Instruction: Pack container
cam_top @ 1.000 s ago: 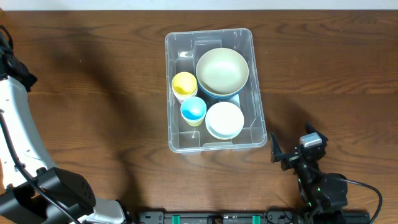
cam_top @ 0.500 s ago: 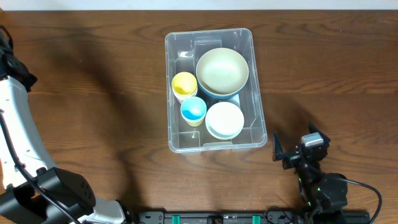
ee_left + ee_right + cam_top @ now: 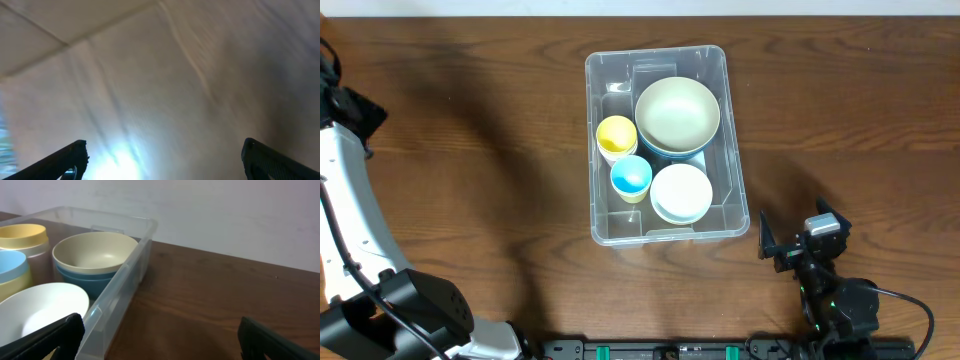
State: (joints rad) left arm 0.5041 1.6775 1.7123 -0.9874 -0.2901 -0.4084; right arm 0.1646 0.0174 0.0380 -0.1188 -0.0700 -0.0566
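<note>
At the front of the bench (image 3: 500,150), the right gripper (image 3: 160,332) is standing wide open. Beyond it, the container (image 3: 606,215) is sitting mid-bench, holding a white bowl (image 3: 681,192), blue cup (image 3: 631,175), yellow cup (image 3: 616,133) and cream bowl (image 3: 677,113). The left gripper (image 3: 165,156) is gaping open too.

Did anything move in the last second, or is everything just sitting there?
The right gripper barely moved; its jaws are open and empty. The left arm shifted a little at the far left. Nothing was picked up or let go. The cream bowl, yellow cup, blue cup and white bowl stayed put.
</note>
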